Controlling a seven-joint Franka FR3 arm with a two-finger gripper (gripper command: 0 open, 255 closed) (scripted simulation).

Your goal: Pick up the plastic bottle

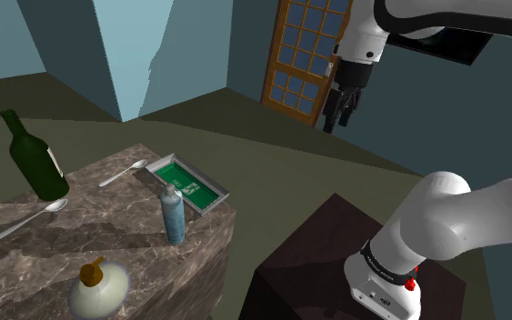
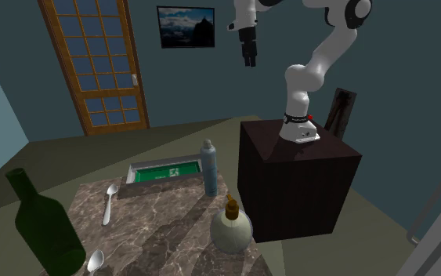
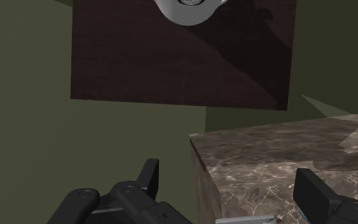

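Corked round flask (image 1: 96, 289) is cut off by the shoulder view's bottom edge. Counts: 1 plastic bottle (image 1: 173, 214), blue-grey, upright at the marble table (image 1: 126, 223) edge, just beside 1 green tray (image 1: 190, 185); 2 spoons, near spoon (image 1: 28, 220) & far spoon (image 1: 122, 173); 1 dark green bottle (image 1: 34, 159). Gripper (image 1: 343, 109) hangs high, well apart from the bottle, fingers wide, nothing btwn them.

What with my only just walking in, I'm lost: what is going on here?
A white arm on a dark stand is set to pick up the blue-grey bottle but has not reached it. Its pincer hangs high, open and empty, roughly above the gap between stand and marble table. The bottle stands upright on the table beside a green tray, untouched. A dark green bottle, two spoons and a corked round flask sit there too.
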